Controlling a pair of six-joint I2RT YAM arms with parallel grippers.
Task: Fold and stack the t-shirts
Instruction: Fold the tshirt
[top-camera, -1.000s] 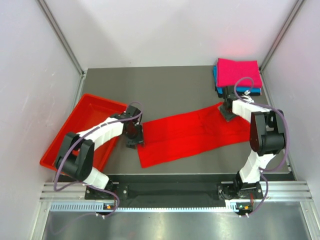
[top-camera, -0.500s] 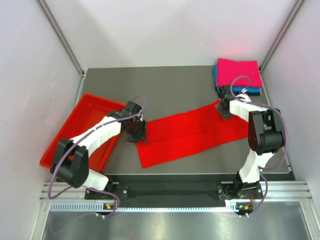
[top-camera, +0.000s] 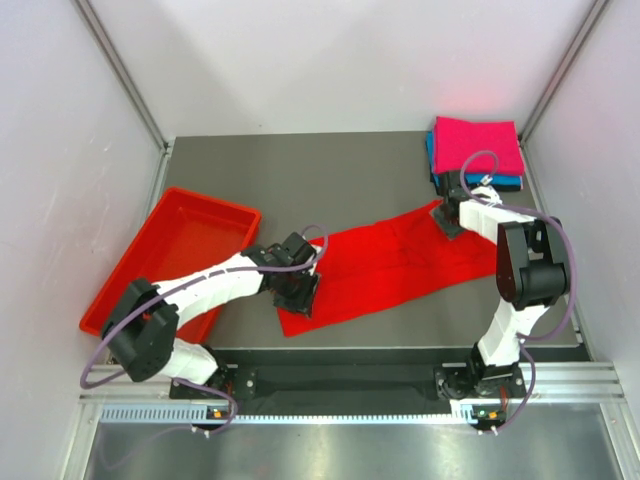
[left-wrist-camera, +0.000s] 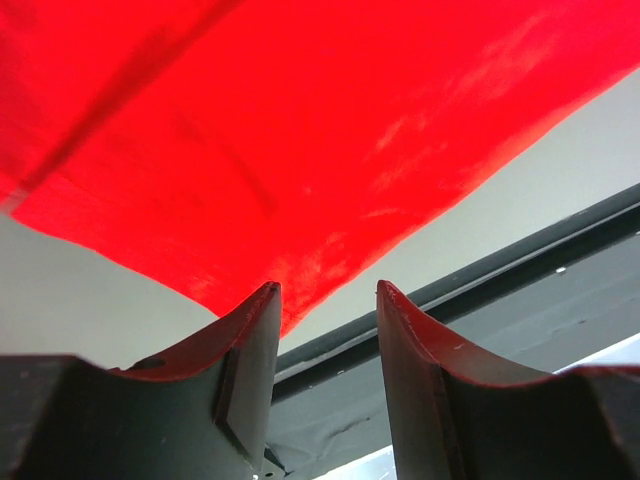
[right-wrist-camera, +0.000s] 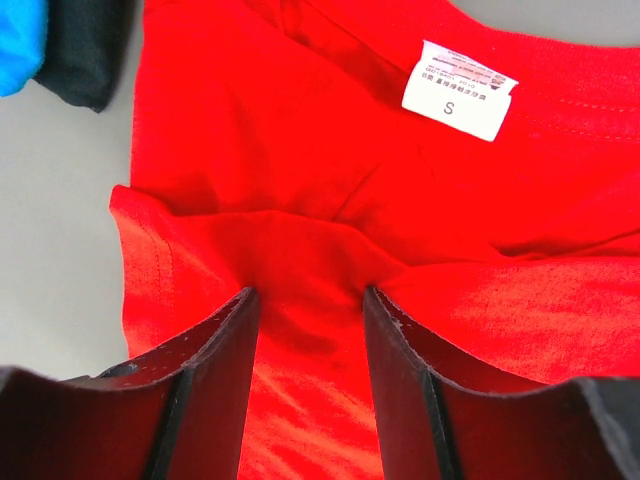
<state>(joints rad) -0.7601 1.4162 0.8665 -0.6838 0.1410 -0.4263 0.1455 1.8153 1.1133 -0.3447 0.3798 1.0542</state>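
One red t-shirt (top-camera: 390, 265), folded into a long strip, lies slantwise across the table. My left gripper (top-camera: 303, 295) hovers over its near left end. In the left wrist view the left gripper (left-wrist-camera: 325, 290) is open with nothing between the fingers, and the red t-shirt (left-wrist-camera: 300, 130) has its corner just past the tips. My right gripper (top-camera: 450, 222) stands on the strip's far right end. It (right-wrist-camera: 308, 292) is open, tips pressed into the red cloth (right-wrist-camera: 300, 130) below the white size label (right-wrist-camera: 460, 90), with cloth puckered between the fingers.
A folded stack stands at the back right, with a magenta t-shirt (top-camera: 478, 145) on top, teal-blue (top-camera: 497, 181) under it and black (right-wrist-camera: 85, 60) at the bottom. A red plastic tray (top-camera: 185, 245) sits at the left. The table's dark front rail (left-wrist-camera: 500, 260) runs close to the left gripper.
My left arm has swung from the shirt's left edge by the tray toward the near side, onto the strip's near left end. The right gripper shifted slightly back at first, then stayed put.
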